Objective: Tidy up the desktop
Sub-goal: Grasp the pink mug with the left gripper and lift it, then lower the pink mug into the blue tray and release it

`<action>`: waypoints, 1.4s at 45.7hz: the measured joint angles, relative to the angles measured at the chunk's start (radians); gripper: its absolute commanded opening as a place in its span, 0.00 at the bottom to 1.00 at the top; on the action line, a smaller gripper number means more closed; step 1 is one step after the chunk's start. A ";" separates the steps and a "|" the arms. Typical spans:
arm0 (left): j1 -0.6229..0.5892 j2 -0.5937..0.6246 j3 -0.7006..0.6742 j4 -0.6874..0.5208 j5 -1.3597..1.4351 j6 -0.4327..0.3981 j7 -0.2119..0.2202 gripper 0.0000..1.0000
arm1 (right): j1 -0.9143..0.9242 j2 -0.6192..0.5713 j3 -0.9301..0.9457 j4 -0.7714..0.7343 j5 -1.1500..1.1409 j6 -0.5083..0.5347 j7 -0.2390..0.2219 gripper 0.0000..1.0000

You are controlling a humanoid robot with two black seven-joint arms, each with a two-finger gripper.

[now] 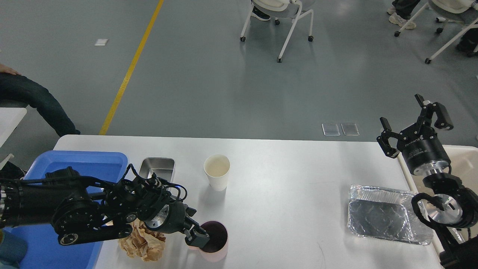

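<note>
While gripping: L claw point(199, 233), pink cup point(214, 243).

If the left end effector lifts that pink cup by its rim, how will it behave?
The pink plastic-looking cup is probably light, and its thin rim may flex where the left end effector pinches it. It stands upright with a dark inside; whether it holds liquid is unclear, so lift it level. The crumpled brown paper beside it should simply shift.

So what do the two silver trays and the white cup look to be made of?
Small tray by the blue tray: likely stainless steel, with a smooth brushed sheen and rigid straight walls. Tray on the right: thin aluminium foil, with a crinkled rim and embossed floor. White cup: probably paper, matte, with a rolled lip.
</note>
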 measured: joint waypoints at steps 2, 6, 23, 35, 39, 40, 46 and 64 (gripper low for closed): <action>0.000 -0.012 0.005 0.010 0.002 0.000 0.001 0.60 | 0.000 0.000 0.000 0.000 0.000 0.000 0.000 1.00; 0.002 -0.032 0.013 0.033 0.002 0.000 0.009 0.45 | 0.000 0.000 0.002 0.003 0.000 0.000 0.000 1.00; 0.000 -0.072 0.043 0.073 -0.004 -0.003 0.007 0.00 | 0.000 0.002 0.006 0.008 0.001 0.000 0.000 1.00; -0.011 -0.062 0.026 0.069 -0.026 -0.006 -0.013 0.00 | 0.000 0.005 0.005 0.014 0.001 0.000 0.000 1.00; -0.028 -0.059 0.023 0.064 -0.050 -0.008 -0.014 0.00 | 0.002 0.005 0.005 0.014 0.001 0.000 0.000 1.00; -0.040 -0.059 0.019 0.061 -0.069 -0.013 -0.017 0.00 | 0.004 0.006 0.004 0.014 0.000 0.000 0.000 1.00; -0.116 -0.051 -0.009 0.036 -0.129 -0.044 -0.034 0.00 | 0.011 0.008 0.001 0.014 0.000 0.000 -0.001 1.00; -0.502 0.162 -0.016 -0.120 -0.276 -0.176 -0.044 0.00 | 0.004 0.005 -0.005 0.011 0.000 0.000 -0.002 1.00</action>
